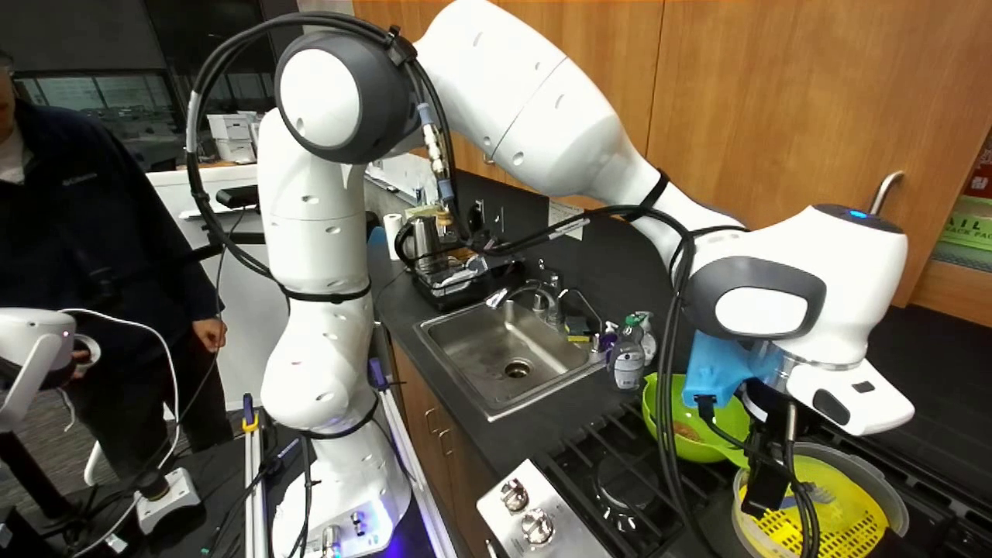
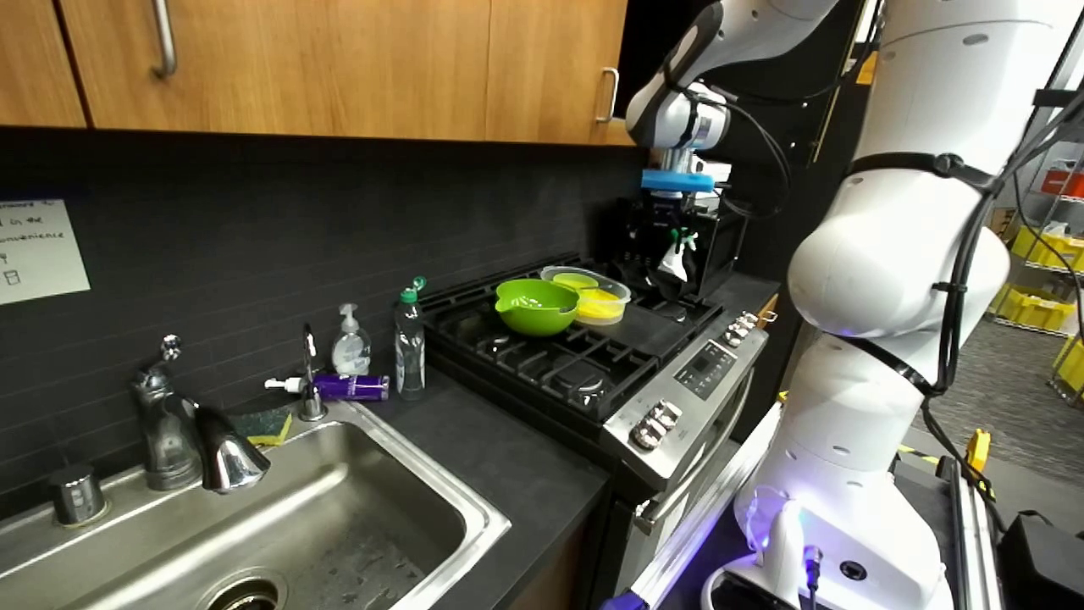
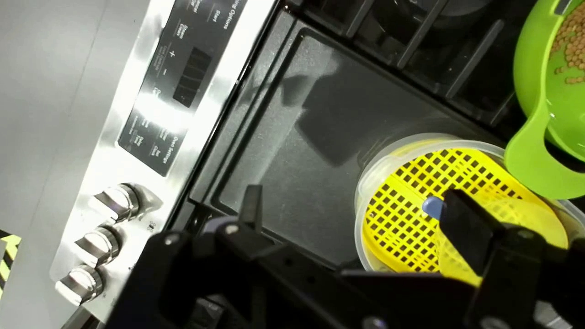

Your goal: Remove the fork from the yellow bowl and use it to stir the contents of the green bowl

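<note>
We saw a kitchen, shown by its metal sink (image 2: pixel 406 483), stove (image 2: pixel 593 352), dark counter (image 2: pixel 500 449) and overhead wooden cabinets (image 2: pixel 381 68).

In the wrist view, the gripper (image 3: pixel 358 219) has free room over the flat griddle plate (image 3: pixel 315 192), left of the yellow bowl (image 3: pixel 411 219). At far right, the green bowl (image 3: pixel 530 64) obstructs, its handle (image 3: pixel 532 160) jutting over the clear container (image 3: pixel 388 162). In an exterior view, dark cables (image 1: pixel 663 387) hang before the green bowl.
</note>
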Tool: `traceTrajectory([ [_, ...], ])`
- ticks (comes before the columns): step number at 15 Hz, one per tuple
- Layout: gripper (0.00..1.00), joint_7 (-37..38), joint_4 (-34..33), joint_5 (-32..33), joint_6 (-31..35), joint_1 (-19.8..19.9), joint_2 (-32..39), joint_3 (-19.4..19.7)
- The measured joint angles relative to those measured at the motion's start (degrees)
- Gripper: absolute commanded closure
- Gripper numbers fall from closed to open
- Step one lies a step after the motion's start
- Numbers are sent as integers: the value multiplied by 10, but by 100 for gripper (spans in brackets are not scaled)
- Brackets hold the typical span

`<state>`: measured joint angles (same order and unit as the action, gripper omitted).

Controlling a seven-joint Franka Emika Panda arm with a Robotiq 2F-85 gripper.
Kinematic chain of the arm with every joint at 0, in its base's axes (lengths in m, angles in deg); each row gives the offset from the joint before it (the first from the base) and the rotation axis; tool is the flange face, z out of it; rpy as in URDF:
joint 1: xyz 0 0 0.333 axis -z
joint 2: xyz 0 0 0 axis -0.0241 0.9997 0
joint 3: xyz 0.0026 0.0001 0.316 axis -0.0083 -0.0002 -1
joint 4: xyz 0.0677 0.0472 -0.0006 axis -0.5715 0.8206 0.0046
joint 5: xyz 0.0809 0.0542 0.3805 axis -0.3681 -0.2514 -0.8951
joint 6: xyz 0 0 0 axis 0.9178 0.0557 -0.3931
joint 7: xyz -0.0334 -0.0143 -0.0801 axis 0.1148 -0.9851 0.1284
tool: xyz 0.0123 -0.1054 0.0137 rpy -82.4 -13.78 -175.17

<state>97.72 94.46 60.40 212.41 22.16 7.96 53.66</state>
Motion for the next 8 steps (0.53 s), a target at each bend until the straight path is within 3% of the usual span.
traceTrajectory([
  [8,0,-7,2,0,-4,1,2,1],
])
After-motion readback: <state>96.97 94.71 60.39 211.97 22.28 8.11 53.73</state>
